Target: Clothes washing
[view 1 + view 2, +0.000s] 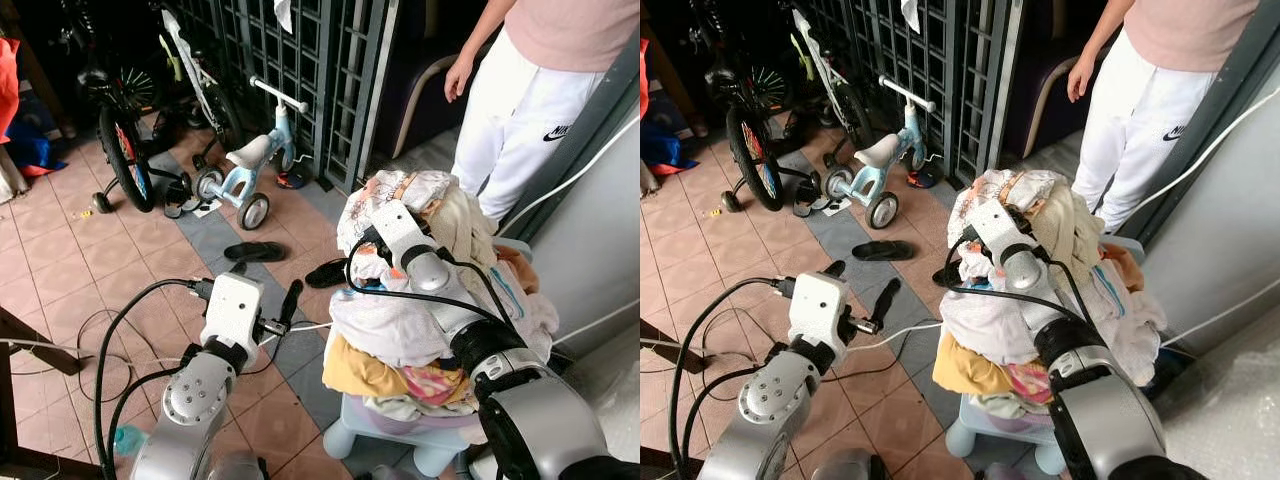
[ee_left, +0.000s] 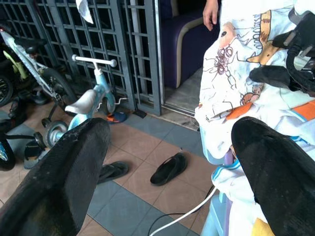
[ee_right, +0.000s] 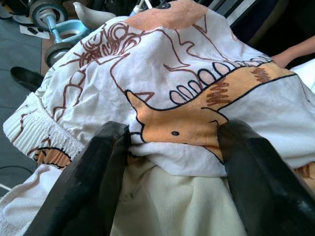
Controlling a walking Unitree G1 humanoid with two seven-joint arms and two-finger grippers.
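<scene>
Standing nearest, the left gripper [image 1: 292,300] hangs over the tiled floor [image 1: 60,250], just left of the laundry, its jaws spread wide and empty; the left wrist view shows its two black fingers [image 2: 54,182] well apart with two dark sandals [image 2: 168,168] on the tiles between them. Beside it rises a heaped pile of mixed clothes [image 1: 420,330], white, yellow and pink, on a pale blue plastic stool [image 1: 370,425] that stands on the floor. Black and white cables [image 1: 120,330] trail across the tiles under the left arm. At the top of the pile the right gripper [image 1: 372,240] is pressed into a white garment printed with orange and brown cartoon dinosaurs [image 3: 192,98]; the right wrist view shows its fingers [image 3: 93,182] part-way open on either side of a bunched fold of that cloth, touching it, with cream fabric beneath. Beyond the sandals a second pair of dark slippers [image 1: 252,251] lies on the grey strip of floor. Farther off stands a small light-blue balance bike with a white seat [image 1: 245,170], then a larger bicycle [image 1: 120,130] against a dark metal grille gate [image 1: 300,70]. A person in white trousers and a pink top [image 1: 520,110] stands just behind the pile, one hand [image 1: 458,76] hanging loose.
</scene>
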